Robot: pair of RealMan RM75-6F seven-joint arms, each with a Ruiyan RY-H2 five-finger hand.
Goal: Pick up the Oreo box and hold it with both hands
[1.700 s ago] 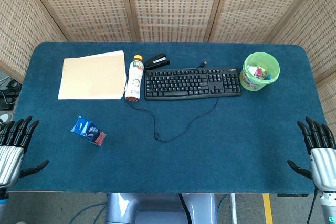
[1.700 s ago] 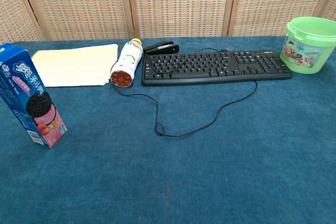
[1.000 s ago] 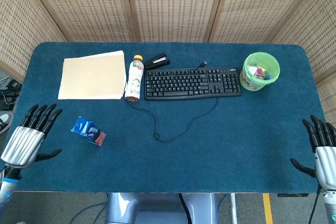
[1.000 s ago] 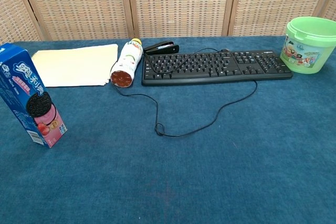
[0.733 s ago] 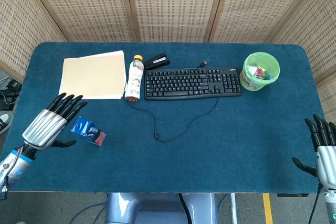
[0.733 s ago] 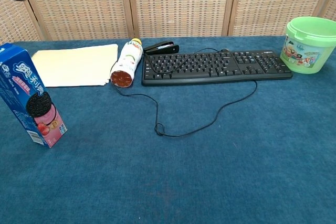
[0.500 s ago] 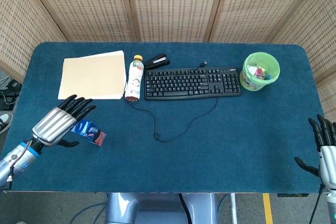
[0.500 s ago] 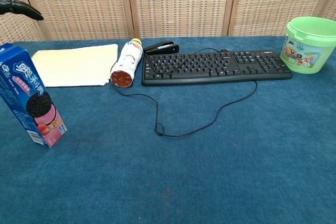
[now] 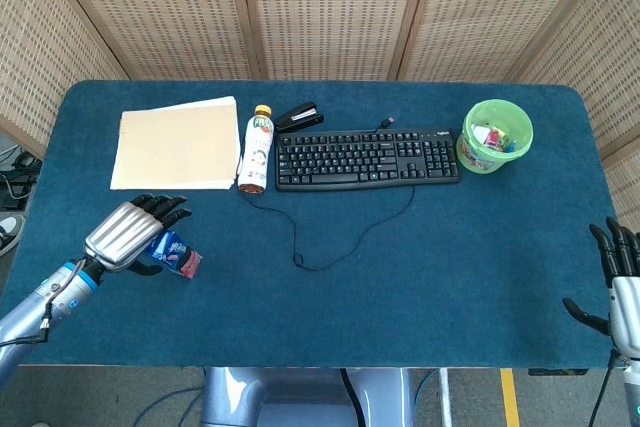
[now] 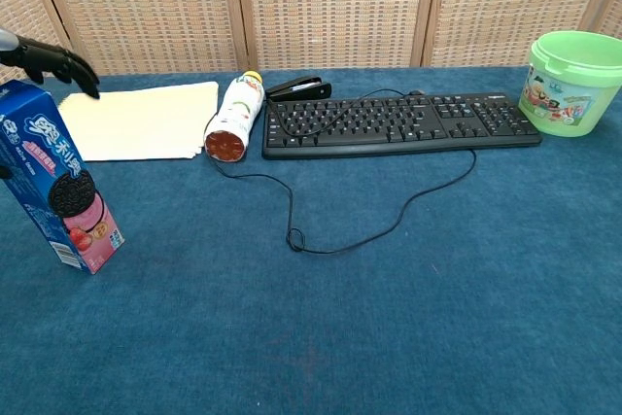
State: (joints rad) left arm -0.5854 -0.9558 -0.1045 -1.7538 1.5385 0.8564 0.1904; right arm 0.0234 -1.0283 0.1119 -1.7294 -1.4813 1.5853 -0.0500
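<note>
We see the Oreo box (image 10: 58, 180) standing near the left front of the blue table (image 9: 450, 247), well apart from the keyboard (image 9: 367, 157). In the chest view its long axis runs up and down but leans, the top tipped left and away, the pink strawberry end at the bottom right on the cloth. In the head view the blue end points toward the left edge, the pink end toward the middle.

Our left hand (image 9: 130, 229) is at the box's left side, fingers (image 10: 58, 63) beyond its far side and thumb toward its near side; we cannot tell if they touch it, and nothing is held. Our right hand (image 9: 620, 287) sits at the table's right front corner, fingers spread, holding nothing.
</note>
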